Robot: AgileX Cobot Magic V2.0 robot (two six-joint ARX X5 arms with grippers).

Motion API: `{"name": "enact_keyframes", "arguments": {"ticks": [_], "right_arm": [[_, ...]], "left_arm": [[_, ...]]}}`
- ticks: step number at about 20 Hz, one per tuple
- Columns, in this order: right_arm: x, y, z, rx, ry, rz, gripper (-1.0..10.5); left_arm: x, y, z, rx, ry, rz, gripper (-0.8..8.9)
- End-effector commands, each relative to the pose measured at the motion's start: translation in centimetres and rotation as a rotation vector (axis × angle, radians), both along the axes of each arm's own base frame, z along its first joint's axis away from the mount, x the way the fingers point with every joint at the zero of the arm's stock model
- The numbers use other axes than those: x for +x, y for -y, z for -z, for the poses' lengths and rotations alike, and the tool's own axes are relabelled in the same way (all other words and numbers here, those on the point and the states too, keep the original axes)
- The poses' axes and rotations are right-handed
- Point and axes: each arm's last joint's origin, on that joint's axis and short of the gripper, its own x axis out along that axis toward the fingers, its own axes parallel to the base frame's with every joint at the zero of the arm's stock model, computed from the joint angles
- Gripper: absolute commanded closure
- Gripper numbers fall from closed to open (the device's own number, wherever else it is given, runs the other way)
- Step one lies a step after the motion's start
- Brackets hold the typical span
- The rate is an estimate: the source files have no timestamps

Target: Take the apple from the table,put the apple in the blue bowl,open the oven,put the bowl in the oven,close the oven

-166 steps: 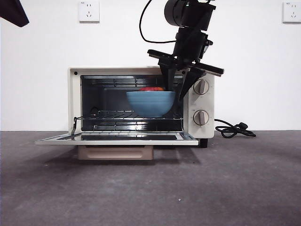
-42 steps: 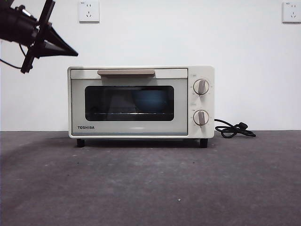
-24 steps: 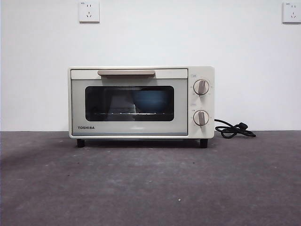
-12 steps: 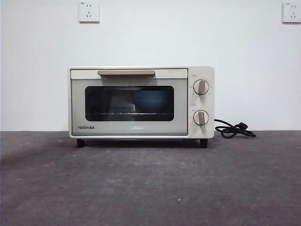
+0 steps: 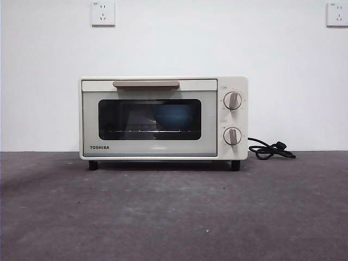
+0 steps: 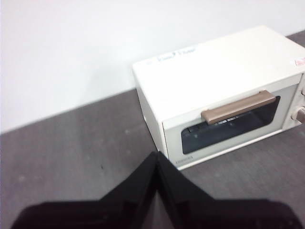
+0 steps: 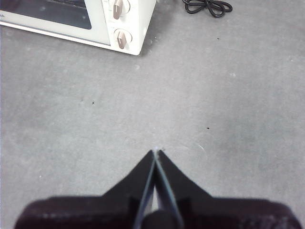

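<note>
A plain white wall (image 5: 174,43) carries two white sockets (image 5: 103,12), evenly lit.

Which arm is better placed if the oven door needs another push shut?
Probably left. The left tool looks at the oven, its handle and shut door. The right tool hangs over bare table, seeing only the knob end. The blue bowl shows through the glass.

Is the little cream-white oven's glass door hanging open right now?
No, the cream-white toaster oven has its dark glass door shut flat against the front, with the beige bar handle up at the top.
</note>
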Motion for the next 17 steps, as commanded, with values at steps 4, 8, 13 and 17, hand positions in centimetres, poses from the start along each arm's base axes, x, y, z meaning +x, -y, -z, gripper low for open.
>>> {"name": "enact_keyframes", "arguments": {"ticks": [4,8,13,17], "right_arm": [[0.2,-0.1,0.2,-0.008,-0.004,0.000,9.5],[0.2,-0.1,0.2,-0.008,-0.004,0.001,9.5],[0.2,-0.1,0.2,-0.008,-0.004,0.000,9.5],[0.2,-0.1,0.2,-0.008,-0.004,0.001,9.5]], "left_arm": [[-0.8,0.0,6.8,0.014,0.121,0.003,8.17],[-2.2,-0.2,15.3,-0.067,0.154,-0.035,8.17],[-4.6,-0.9,22.2,-0.108,0.176,-0.217,8.17],[-5.5,-0.9,24.8,-0.104,0.194,-0.212,8.17]]}}
